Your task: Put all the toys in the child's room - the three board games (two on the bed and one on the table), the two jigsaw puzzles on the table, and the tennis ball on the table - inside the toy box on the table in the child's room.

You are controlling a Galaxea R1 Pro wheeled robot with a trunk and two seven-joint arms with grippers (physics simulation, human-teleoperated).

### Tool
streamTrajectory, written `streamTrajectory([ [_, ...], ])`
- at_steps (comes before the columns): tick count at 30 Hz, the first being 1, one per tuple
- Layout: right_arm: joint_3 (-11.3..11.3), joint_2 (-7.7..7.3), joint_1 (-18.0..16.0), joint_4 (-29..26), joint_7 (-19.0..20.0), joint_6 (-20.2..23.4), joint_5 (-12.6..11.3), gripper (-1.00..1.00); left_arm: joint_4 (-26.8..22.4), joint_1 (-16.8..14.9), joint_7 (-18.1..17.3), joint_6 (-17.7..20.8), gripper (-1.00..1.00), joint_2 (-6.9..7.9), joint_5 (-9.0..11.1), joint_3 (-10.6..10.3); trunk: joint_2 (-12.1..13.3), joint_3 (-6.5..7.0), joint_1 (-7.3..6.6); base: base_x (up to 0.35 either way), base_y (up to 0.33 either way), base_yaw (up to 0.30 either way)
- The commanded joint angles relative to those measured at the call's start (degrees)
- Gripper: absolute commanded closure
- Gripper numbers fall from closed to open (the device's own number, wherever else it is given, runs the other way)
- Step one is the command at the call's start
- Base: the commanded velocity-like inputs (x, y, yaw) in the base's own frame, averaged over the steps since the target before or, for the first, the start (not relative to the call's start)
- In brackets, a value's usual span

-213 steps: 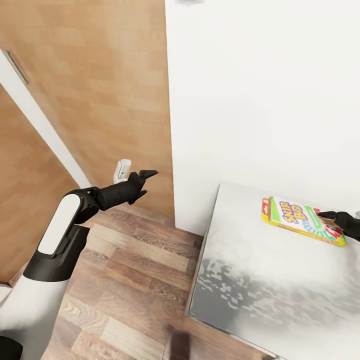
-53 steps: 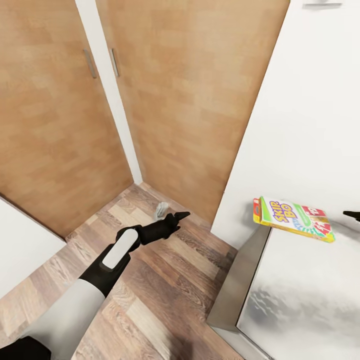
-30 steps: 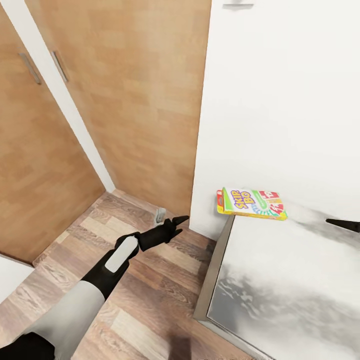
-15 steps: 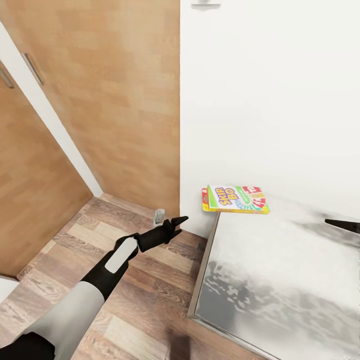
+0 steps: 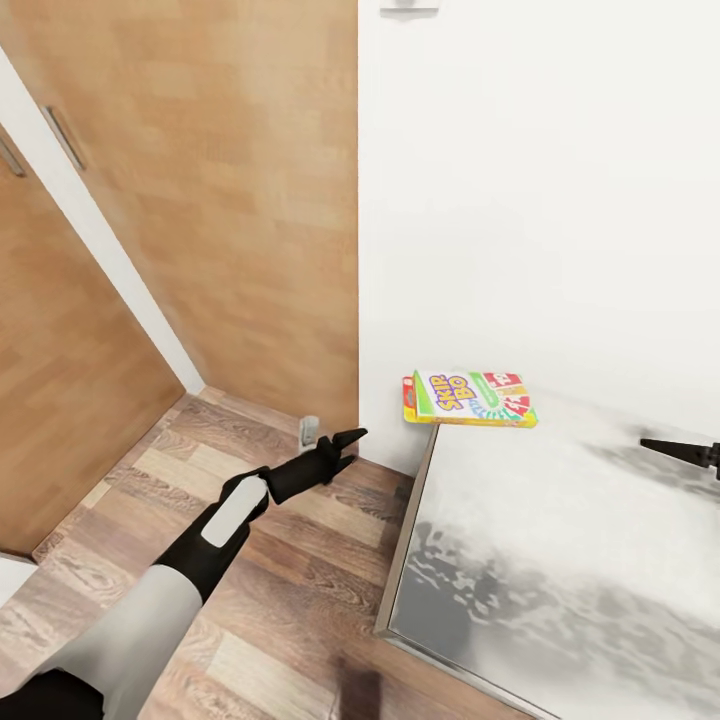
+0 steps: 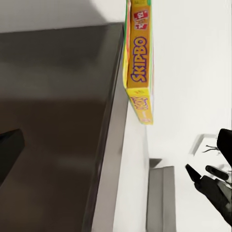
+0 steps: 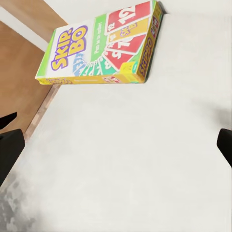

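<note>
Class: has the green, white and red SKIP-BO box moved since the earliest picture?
Yes: the box slid leftward to the pale surface's far corner, overhanging its edge.

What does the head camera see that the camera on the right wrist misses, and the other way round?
The head view adds the wider room: tall wooden doors with handles, and the left arm stretched over the plank floor. The right wrist view adds a close look at the SKIP-BO box, with its red numbered cards, framed by two dark fingers set wide apart. Both show that box lying flat on the pale surface near its corner, with brown wood beyond.
</note>
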Motion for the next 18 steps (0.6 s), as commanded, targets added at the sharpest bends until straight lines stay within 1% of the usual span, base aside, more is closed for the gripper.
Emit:
streamTrajectory([
  [1,-0.01,0.12,-0.04,-0.18,0.07,0.29,-0.10,-1.00,-0.05,0.10,-0.57,0.13,-1.00,0.25,0.37,0.19,-0.03,-0.04,0.00,0.000,0.000,-0.007],
  [5,-0.02,0.42,-0.04,-0.57,-0.01,0.26,-0.07,-1.00,-0.21,0.59,-2.34,0.01,-1.00,0.90,0.30,1.02,-0.03,-0.04,0.00,0.000,0.000,-0.005],
  [8,0.00,0.52,-0.04,-0.66,-0.07,0.25,-0.06,-1.00,-0.30,0.75,-2.95,-0.16,-1.00,1.07,0.27,1.20,-0.03,-0.04,0.00,0.000,0.000,-0.003],
  [12,-0.01,0.83,-0.03,-0.85,-0.56,0.25,-0.05,-1.00,-0.51,1.16,-4.64,-1.27,-1.00,1.48,0.19,1.49,-0.03,-0.04,0.00,0.016,0.011,-0.002],
  [18,-0.01,1.16,-0.02,-1.51,-0.99,0.37,-0.07,-1.00,-0.64,1.42,-5.89,-2.46,-1.00,1.71,0.00,1.54,-0.03,-0.04,0.00,0.114,0.087,-0.001],
])
